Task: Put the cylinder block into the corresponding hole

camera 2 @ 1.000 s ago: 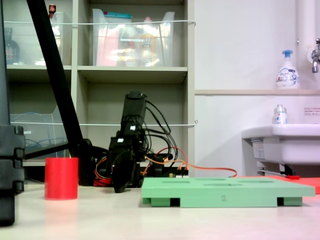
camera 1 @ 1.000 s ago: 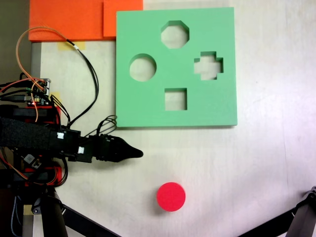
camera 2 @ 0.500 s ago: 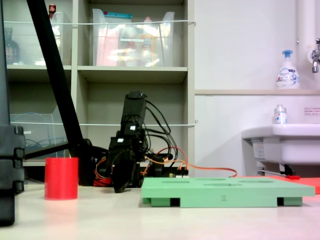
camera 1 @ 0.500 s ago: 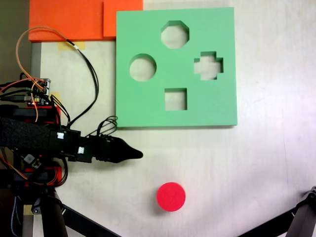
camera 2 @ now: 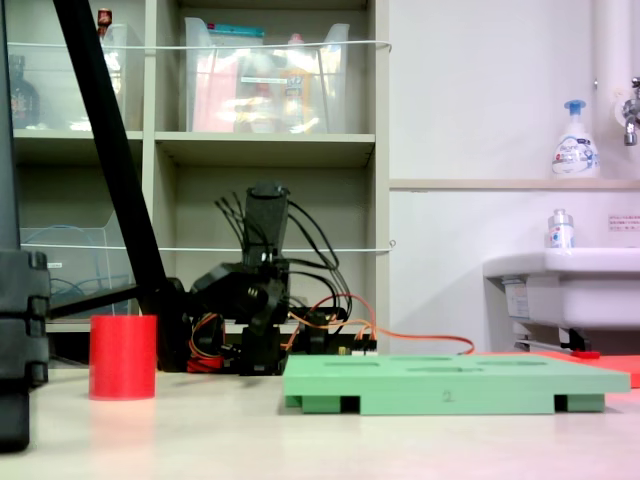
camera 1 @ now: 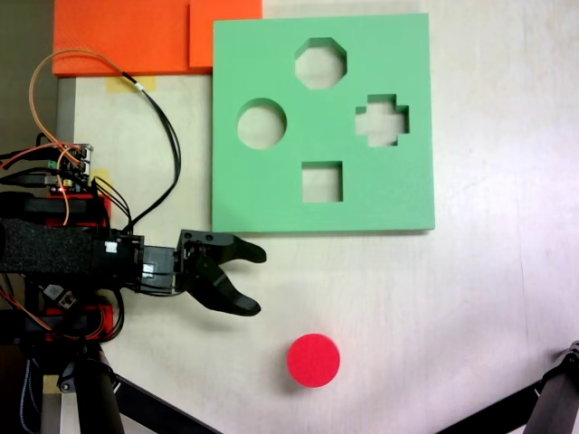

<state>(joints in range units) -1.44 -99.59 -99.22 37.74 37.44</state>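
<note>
On the pale table point(camera 1: 470, 298), the gripper point(camera 1: 256, 282) sits with its jaws partly open and nothing between them, low beside the green foam board point(camera 1: 362, 194). The cylinder block point(camera 1: 313, 360) stands upright and apart from it, nearer the bottom edge in the fixed view from above. To my eye, a clean pickup means swinging across until both jaws straddle the red round evenly, then closing gently. The corresponding hole point(camera 1: 261, 124) lies empty on the board's left side.
</note>
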